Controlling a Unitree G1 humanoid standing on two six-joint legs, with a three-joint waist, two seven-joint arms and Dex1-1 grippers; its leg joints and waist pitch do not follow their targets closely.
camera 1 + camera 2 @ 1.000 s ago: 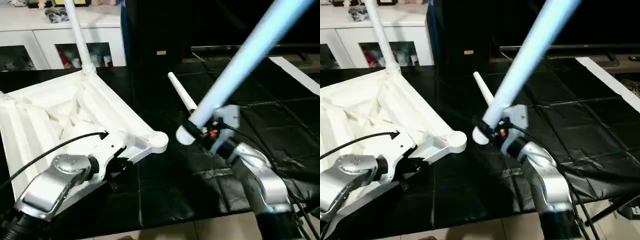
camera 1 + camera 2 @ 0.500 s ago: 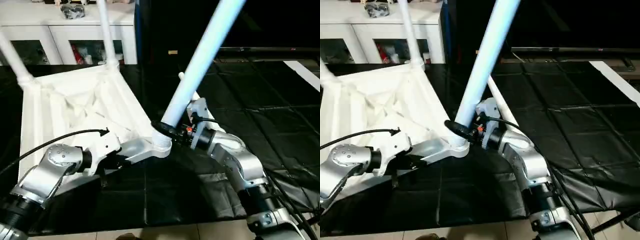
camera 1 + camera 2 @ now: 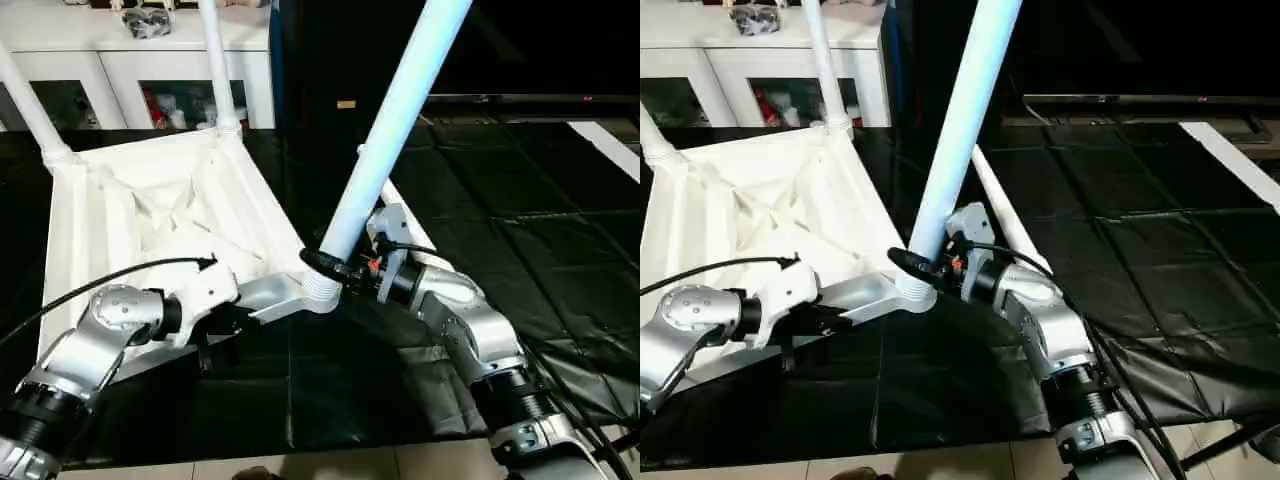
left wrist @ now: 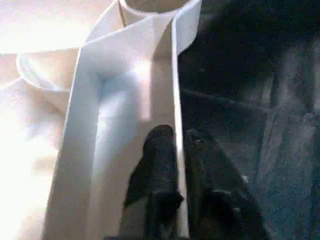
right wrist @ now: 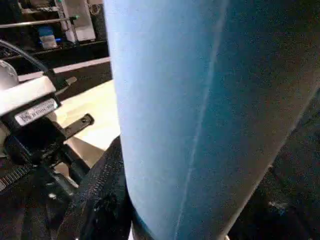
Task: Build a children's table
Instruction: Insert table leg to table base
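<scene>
The white table top [image 3: 150,215] lies upside down on the left, ribs facing up. Two white legs [image 3: 215,60] [image 3: 28,100] stand in its far corner sockets. My right gripper [image 3: 335,265] is shut on the lower end of a third leg [image 3: 385,130], whose foot sits in the near right corner socket [image 3: 318,292] and which leans up and to the right. My left gripper [image 4: 179,137] is shut on the top's near rim just left of that socket, one finger on each side of the rim wall. A fourth leg [image 3: 1000,205] lies on the black surface behind my right arm.
The black covered work surface [image 3: 520,230] stretches to the right. Pale floor [image 3: 350,465] shows past its front edge. A white glass-door cabinet [image 3: 120,70] stands behind the table top. A white strip [image 3: 605,140] lies at the far right.
My right gripper has carried the held leg left, set its lower end into the near right socket and stood it more upright. The view has also shifted.
</scene>
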